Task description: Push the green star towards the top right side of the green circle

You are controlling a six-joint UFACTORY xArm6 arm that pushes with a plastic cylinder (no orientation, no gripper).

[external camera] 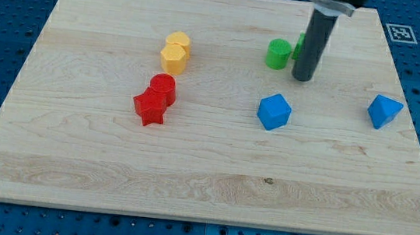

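Worktop [203,187] front bare. No jaws fitted; my tip [302,79] sits right of green circle [278,53], hiding most of green star [301,42]. Final nudge judged pending.

Pale matt wooden board [189,170]; the blue blocks [274,111] look like smooth plastic.

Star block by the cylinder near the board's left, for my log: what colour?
Red star, clear in the camera view.
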